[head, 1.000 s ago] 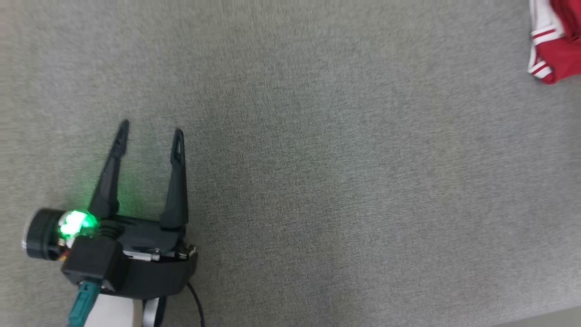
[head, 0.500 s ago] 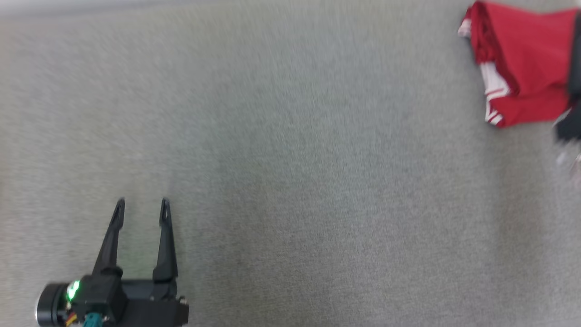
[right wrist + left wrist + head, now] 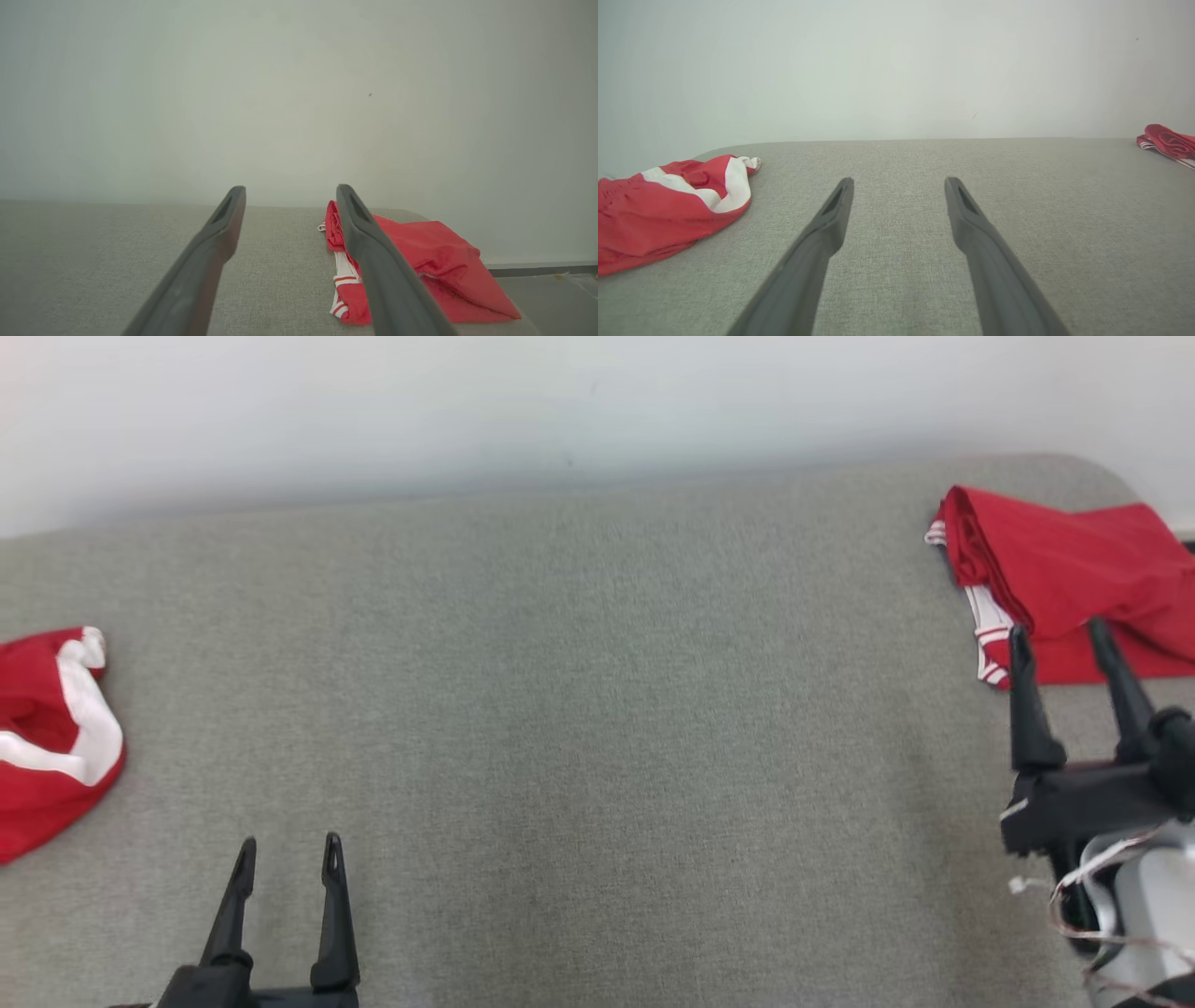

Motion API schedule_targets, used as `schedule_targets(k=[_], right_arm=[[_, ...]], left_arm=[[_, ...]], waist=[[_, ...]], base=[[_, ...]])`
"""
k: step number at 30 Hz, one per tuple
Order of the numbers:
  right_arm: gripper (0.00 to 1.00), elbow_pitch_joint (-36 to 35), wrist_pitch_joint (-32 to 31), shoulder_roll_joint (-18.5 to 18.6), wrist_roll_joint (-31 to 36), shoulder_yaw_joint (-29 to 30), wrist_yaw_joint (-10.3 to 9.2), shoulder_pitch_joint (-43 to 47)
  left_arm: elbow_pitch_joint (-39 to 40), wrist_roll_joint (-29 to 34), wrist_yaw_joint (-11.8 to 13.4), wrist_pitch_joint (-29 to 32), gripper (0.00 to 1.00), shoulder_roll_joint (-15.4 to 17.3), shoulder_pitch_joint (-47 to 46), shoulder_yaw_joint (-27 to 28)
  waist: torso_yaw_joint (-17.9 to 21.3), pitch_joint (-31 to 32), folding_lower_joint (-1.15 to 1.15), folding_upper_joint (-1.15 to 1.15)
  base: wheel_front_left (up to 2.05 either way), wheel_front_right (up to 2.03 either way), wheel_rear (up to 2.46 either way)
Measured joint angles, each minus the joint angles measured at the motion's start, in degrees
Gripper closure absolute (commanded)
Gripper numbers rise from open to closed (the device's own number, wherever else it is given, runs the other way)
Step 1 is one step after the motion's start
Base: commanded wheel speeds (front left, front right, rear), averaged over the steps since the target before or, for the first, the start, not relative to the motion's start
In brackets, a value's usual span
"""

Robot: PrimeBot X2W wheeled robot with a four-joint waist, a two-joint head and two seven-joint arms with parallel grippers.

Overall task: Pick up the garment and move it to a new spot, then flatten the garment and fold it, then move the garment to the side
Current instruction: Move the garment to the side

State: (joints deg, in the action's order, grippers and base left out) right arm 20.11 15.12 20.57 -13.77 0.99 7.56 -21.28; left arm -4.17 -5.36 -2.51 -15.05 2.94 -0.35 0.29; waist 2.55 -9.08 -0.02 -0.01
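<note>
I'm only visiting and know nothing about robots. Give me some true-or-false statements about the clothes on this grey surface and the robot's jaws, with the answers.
1. The left garment and the right garment are both red with white trim. True.
2. The left jaws are clamped on the left garment. False: they stand open over the bare grey surface, apart from it.
3. The right jaws stand open, holding nothing. True.
4. The right garment lies in the middle of the surface. False: it lies at its far right corner.
</note>
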Motion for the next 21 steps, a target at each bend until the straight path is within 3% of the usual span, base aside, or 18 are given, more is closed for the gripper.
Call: schedule_targets(k=[9,21], right_arm=[[0.00,-2.7,0.0,-7.6,0.6,-0.2,0.00,8.8],[0.00,-6.0,0.0,-14.4,1.5,1.3,-0.01,15.7]], left_arm=[[-3.6,-0.9,0.6,0.0,0.00,0.0,1.2,-0.2],[-5.1,-1.3,0.8,0.0,0.00,0.0,2.1,-0.1]], waist=[[-1.1,4.1,0.00,0.00],[-2.8,6.2,0.01,0.00]], base=[[0.00,0.00,0.00],[0.00,0.00,0.00]])
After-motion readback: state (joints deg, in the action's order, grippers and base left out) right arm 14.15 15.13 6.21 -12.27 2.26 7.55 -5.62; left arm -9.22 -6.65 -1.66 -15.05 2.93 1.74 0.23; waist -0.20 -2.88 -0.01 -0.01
